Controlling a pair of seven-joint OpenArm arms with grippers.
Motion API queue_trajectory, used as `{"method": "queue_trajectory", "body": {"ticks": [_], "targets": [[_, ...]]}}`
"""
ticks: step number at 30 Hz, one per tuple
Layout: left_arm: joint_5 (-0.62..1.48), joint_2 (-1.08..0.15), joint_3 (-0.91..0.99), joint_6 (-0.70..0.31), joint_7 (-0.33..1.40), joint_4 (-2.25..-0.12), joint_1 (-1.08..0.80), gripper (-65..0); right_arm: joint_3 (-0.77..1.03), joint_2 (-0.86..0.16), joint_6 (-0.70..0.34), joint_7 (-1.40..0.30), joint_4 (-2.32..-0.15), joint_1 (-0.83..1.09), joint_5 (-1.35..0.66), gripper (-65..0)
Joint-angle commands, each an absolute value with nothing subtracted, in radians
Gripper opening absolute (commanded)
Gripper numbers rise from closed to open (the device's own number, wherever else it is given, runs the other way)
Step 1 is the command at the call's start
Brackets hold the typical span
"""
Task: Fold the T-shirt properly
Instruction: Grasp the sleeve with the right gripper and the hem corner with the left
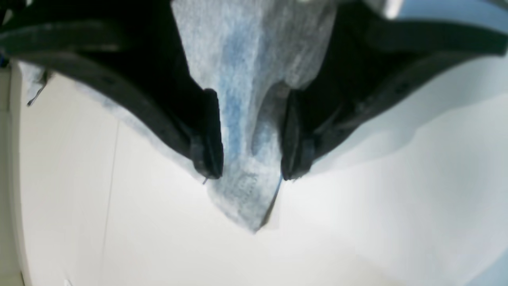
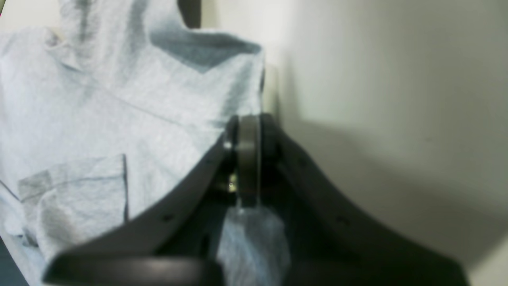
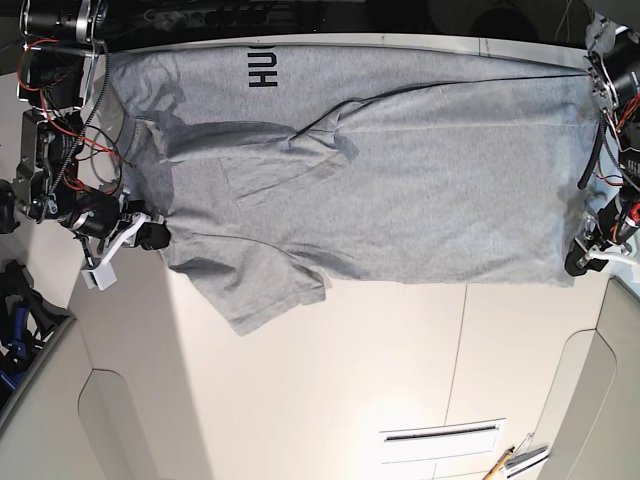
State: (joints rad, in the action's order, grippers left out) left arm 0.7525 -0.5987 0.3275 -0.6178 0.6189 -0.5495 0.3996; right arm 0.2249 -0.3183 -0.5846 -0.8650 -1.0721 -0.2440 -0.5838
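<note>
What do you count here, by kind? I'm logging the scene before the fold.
T-shirt: 1, grey
Grippers: 2, the right gripper shut on the T-shirt, the left gripper with cloth between its fingers
White table: 1
Total: 4

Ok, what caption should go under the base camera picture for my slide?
One robot arm holds a grey T-shirt stretched over a white table, the other arm's gripper still open around its other end.

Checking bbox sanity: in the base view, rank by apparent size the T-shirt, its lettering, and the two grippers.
1. T-shirt, by far the largest.
2. Right gripper and left gripper: look alike, both partly hidden at the shirt's edge, so unranked.
3. Black lettering: close to the grippers, probably smallest.
</note>
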Motion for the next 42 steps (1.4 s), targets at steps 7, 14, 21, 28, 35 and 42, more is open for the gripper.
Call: {"method": "queue_trajectory", "body": {"ticks": [7, 14, 21, 28, 35, 42], "targets": [[0.688, -0.61, 0.255, -0.614, 0.643, -0.556, 0.413, -36.4, 0.224, -0.33, -0.58, -0.886, -1.078, -0.252, -0.561, -65.0], [0.533, -0.619, 0.255, -0.588, 0.598, -0.557, 0.413, -36.4, 0.224, -0.33, -0.58, -0.886, -1.078, -0.252, -0.561, -65.0], [0.523, -0.617, 0.255, -0.618, 0.599, -0.557, 0.413, -36.1, 0.224, -0.33, -0.58, -0.886, -1.078, -0.252, -0.561, -65.0], [0.439, -0.618, 0.255, -0.64, 0.587, -0.557, 0.412, -34.1, 0.224, -0.33, -0.58, -0.886, -1.078, -0.252, -0.561, -65.0], [0.429, -0.615, 0.254, -0.644, 0.598, -0.557, 0.396, -33.4, 0.224, -0.33, -0.58, -0.886, -1.078, -0.252, -0.561, -65.0], [0.544, -0.607, 0.254, -0.698, 0.627, -0.557, 0.396, -33.4, 0.224, -0.329, -0.58, -0.886, -1.077, -0.252, -0.561, -65.0]]}}
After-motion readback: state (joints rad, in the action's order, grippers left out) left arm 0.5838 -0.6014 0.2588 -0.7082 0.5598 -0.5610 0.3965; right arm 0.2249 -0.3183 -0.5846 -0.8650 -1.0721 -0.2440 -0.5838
